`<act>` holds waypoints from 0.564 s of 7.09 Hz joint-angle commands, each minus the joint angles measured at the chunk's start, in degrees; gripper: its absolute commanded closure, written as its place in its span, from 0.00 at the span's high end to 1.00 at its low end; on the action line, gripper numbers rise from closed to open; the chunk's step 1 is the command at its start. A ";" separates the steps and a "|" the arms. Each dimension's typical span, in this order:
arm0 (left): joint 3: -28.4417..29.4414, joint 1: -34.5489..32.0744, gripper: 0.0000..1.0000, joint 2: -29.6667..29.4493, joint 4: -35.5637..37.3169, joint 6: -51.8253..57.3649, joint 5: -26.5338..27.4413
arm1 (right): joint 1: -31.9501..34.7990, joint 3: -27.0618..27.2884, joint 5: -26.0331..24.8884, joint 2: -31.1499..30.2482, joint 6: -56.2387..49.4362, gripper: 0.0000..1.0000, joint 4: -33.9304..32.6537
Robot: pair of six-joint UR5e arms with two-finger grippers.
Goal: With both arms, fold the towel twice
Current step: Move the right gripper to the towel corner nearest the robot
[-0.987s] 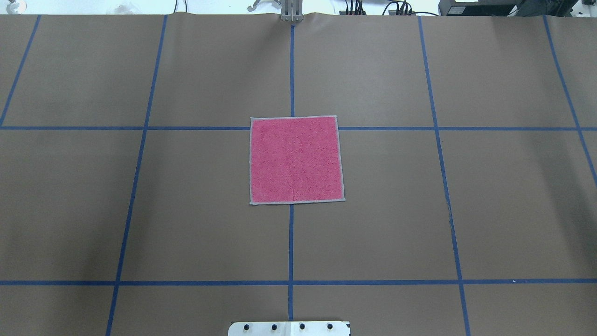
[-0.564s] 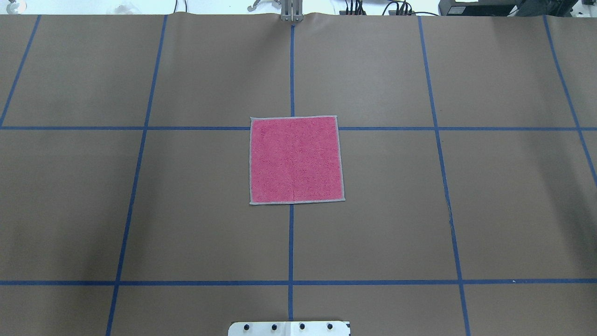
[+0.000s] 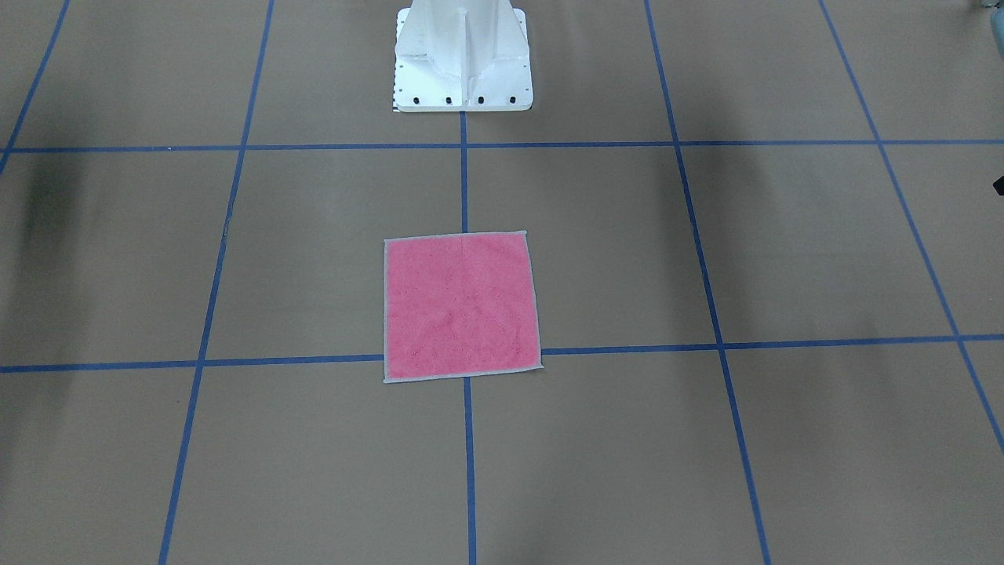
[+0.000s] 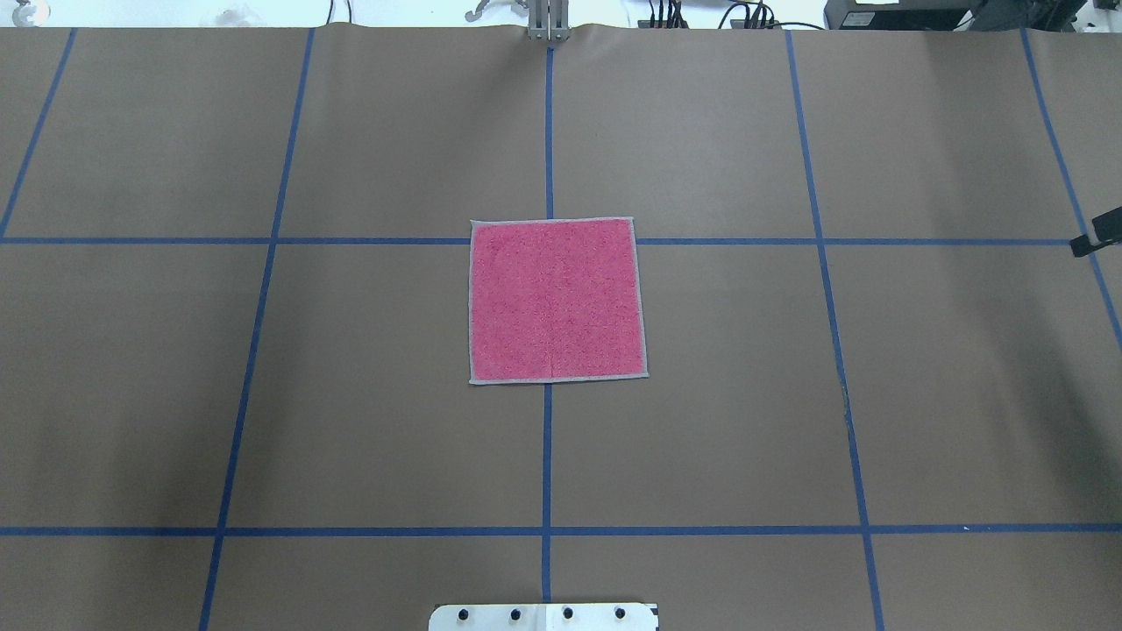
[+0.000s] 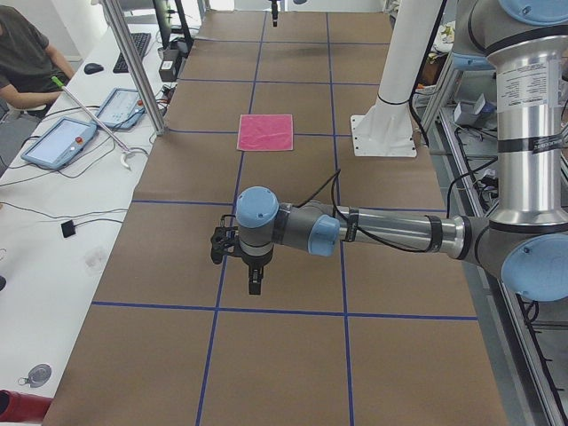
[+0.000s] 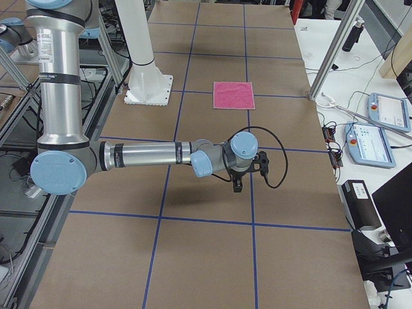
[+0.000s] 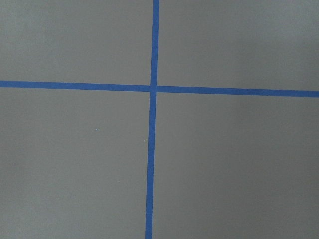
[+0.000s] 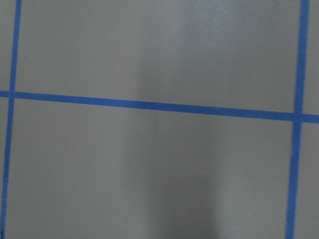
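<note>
The towel (image 4: 557, 300) lies flat and unfolded, pink face up, at the table's middle, over the crossing of two blue tape lines; it also shows in the front view (image 3: 461, 306). My left gripper (image 5: 254, 282) hangs over bare table far to the towel's left. My right gripper (image 6: 237, 185) hangs over bare table far to its right, and only its black tip shows at the overhead view's right edge (image 4: 1096, 238). I cannot tell whether either is open or shut. Both wrist views show only brown table and tape.
The white pedestal base (image 3: 463, 55) stands at the robot's side of the table. Blue tape lines (image 4: 546, 456) grid the brown table cover. A person (image 5: 27, 53) sits at a side desk with tablets (image 5: 58, 142) beyond the far edge.
The black tip of my right gripper has come into the overhead view at its right edge. The towel has not moved.
</note>
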 commanded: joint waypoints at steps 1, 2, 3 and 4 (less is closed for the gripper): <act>-0.16 0.00 1.00 -0.21 -0.04 -0.01 0.06 | -9.35 0.97 -3.50 2.32 25.49 1.00 14.70; 0.01 0.00 1.00 -0.39 -0.13 -0.01 0.15 | -13.49 1.68 -7.19 4.25 32.84 1.00 15.80; -0.07 0.00 1.00 -0.65 -0.05 -0.01 0.15 | -16.57 2.38 -9.40 6.36 38.13 1.00 15.81; -1.03 0.00 1.00 -0.74 -0.04 -0.10 0.24 | -20.17 2.39 -11.51 9.25 45.40 1.00 15.81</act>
